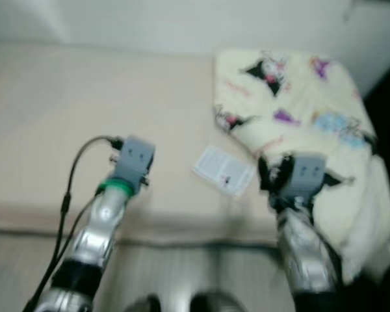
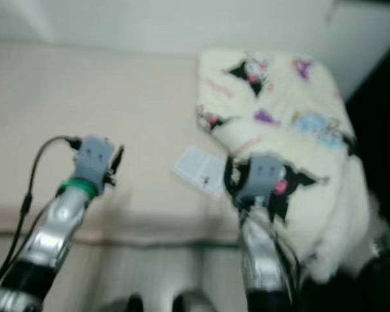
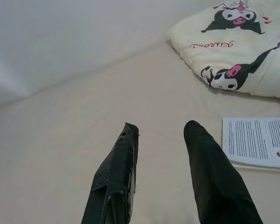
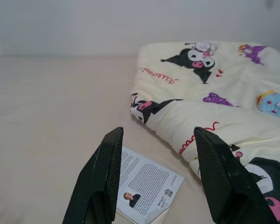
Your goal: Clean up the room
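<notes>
A cream blanket printed with cartoon characters lies bunched at the right end of a beige bed, spilling over its front edge. A white printed leaflet lies flat on the bed beside the blanket. My left gripper hovers open over bare bedding, left of the leaflet. My right gripper is open too, just in front of the leaflet and the blanket's edge, with nothing between its fingers. In the eye views both wrists are raised over the bed's front part.
A pale wall runs behind the bed. A dark gap lies to the right of the blanket. The floor shows below the bed's front edge, with my feet on it.
</notes>
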You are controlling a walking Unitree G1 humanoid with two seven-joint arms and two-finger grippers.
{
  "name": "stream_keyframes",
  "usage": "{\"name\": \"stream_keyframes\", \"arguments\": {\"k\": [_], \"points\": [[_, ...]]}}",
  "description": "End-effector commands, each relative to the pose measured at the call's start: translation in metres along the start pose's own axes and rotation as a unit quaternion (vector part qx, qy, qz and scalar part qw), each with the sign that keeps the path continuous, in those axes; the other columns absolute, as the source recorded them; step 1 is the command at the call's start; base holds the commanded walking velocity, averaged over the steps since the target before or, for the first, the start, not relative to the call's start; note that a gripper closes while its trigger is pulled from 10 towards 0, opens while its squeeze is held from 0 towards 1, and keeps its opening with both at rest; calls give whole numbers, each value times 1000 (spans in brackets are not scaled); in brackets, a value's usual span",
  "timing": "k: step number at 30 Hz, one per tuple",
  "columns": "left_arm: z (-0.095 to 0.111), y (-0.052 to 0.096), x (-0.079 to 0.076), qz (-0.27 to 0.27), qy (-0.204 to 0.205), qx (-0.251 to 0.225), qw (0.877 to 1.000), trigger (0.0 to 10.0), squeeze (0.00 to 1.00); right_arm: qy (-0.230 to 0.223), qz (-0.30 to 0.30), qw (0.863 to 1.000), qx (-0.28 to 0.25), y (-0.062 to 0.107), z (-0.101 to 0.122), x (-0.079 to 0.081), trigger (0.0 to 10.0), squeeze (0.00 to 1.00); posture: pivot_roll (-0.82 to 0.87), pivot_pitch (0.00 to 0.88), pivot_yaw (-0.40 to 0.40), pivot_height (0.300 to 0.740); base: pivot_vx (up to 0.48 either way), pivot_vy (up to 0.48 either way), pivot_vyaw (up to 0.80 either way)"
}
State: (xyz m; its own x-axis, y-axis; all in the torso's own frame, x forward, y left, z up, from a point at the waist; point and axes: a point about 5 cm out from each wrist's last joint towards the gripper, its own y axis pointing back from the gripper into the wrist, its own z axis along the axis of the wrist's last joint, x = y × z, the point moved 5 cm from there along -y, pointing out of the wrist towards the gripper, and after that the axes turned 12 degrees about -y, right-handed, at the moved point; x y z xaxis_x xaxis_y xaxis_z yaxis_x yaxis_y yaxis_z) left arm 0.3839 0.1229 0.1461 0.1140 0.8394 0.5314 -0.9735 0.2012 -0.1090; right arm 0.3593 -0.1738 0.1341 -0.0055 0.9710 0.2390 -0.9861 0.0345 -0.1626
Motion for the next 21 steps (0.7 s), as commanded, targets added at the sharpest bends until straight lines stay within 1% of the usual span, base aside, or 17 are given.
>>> {"name": "stream_keyframes", "arguments": {"k": [1, 3, 8, 21], "points": [[-9, 4, -6, -10, 3, 17, 1000, 10000, 0, 4, -7, 1000, 7, 3, -4, -6, 10000, 0, -125, 83, 70, 740, 0, 0, 0], [-13, 4, -7, -9, 9, 29, 999, 10000, 0, 4, -8, 1000, 7, 3, -4, -6, 10000, 0, -125, 83, 71, 740, 0, 0, 0], [-15, 3, -6, -8, 19, 37, 999, 10000, 0, 3, -7, 1000, 7, 3, -4, -6, 10000, 0, -125, 85, 73, 740, 0, 0, 0], [-14, 2, -9, -12, 31, 37, 999, 10000, 0, -2, -10, 1000, 5, 4, -4, -6, 10000, 0, -131, 93, 74, 740, 0, 0, 0]]}}
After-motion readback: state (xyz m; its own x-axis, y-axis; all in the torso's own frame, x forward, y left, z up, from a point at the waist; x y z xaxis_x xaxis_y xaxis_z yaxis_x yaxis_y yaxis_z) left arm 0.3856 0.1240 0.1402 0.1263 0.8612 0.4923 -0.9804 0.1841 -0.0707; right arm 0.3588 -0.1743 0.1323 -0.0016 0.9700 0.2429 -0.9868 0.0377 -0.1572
